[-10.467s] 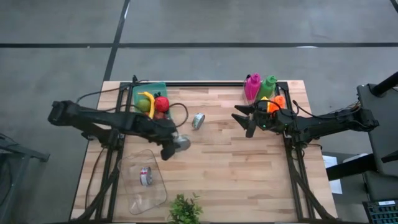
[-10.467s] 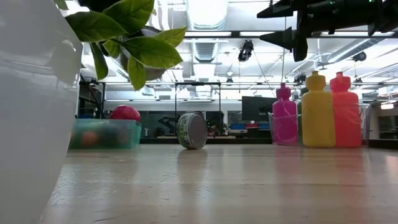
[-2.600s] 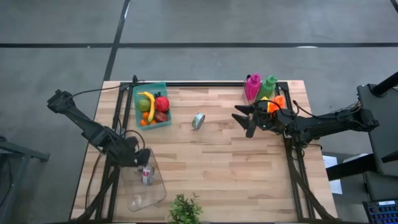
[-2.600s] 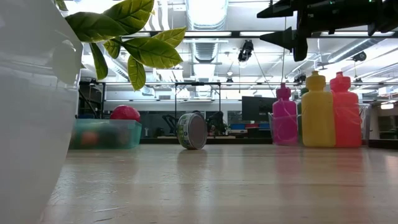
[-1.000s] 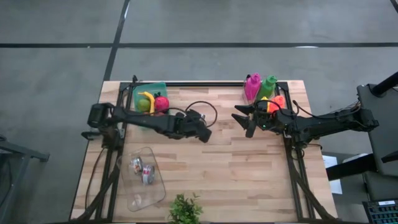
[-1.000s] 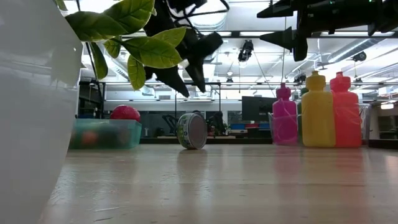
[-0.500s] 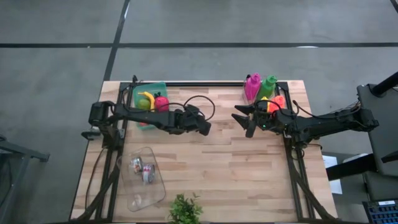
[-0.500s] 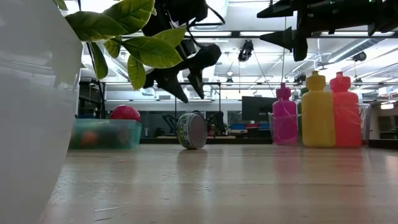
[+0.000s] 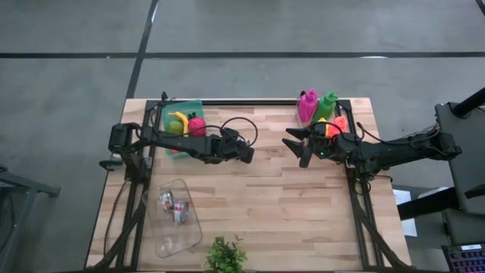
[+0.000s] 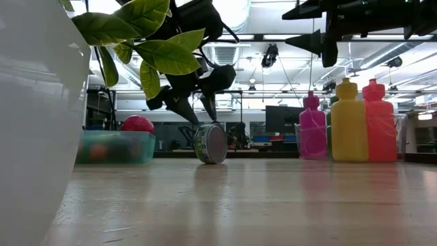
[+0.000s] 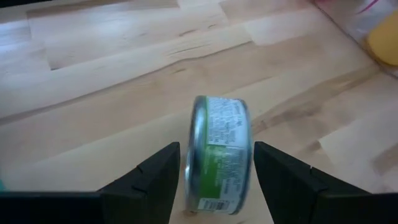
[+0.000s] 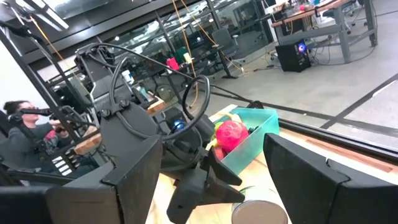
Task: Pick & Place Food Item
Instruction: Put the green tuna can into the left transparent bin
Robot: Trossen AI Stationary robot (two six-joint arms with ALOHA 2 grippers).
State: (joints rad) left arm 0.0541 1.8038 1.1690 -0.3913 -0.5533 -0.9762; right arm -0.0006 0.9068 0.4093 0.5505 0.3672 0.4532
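A silver tin with a green label (image 11: pixel 217 158) stands on its curved side wall on the wooden table (image 9: pixel 288 205), near the middle (image 10: pixel 210 143). My left gripper (image 11: pixel 216 149) hangs open, slanting down just over the tin. One finger stands on each side of the tin without touching it, and the tips (image 10: pixel 203 117) sit close above its top. From above, the gripper (image 9: pixel 246 154) hides the tin. My right gripper (image 9: pixel 294 148) waits open and level above the table's right side, holding nothing (image 12: pixel 211 143).
A teal bin of fruit (image 9: pixel 182 125) stands at the far left, and coloured bottles (image 9: pixel 318 106) at the far right. A clear tub (image 9: pixel 174 220) holding two tins lies near left, beside a potted plant (image 9: pixel 225 256) at the near edge.
My left gripper has come down toward the tin and drawn a little toward the table's far edge, turning a good deal. Its fingers now straddle the tin from above, and their gap is wider. The tin has not moved.
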